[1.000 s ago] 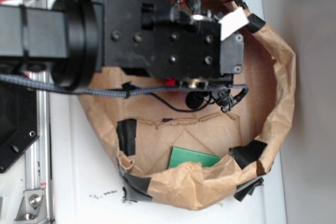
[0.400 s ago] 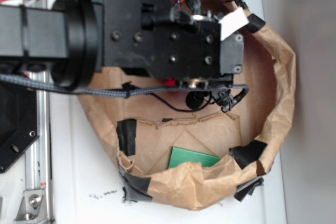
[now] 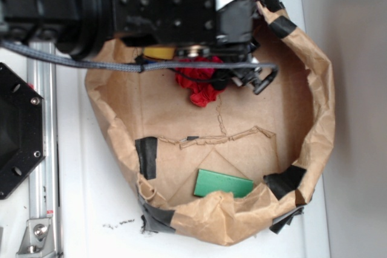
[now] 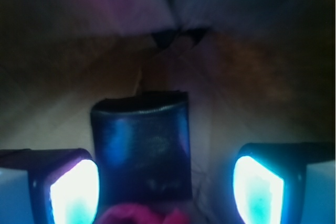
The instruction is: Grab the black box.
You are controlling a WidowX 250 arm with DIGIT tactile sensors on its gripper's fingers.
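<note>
The gripper (image 4: 166,184) stands wide, its 2 glowing fingertips (image 4: 73,190) at the near left and near right of the wrist view with a clear gap between them. The black box (image 4: 140,148) lies in that gap, closer to the left fingertip and well apart from the right one; whether the left one touches it cannot be told. A bit of red cloth (image 4: 137,217) shows at the near edge, just in front of the box.

From the exterior view the black arm (image 3: 151,4) reaches in from the left over the far part of a brown paper bag (image 3: 320,107) with its rim rolled down and patched with black tape strips (image 3: 147,156). The red cloth is crumpled just below the arm's head, and a yellow sponge (image 3: 158,52) peeks out beside it. A flat green block (image 3: 222,183) lies on the bag's floor at the near side. The box itself is hidden under the arm here.
</note>
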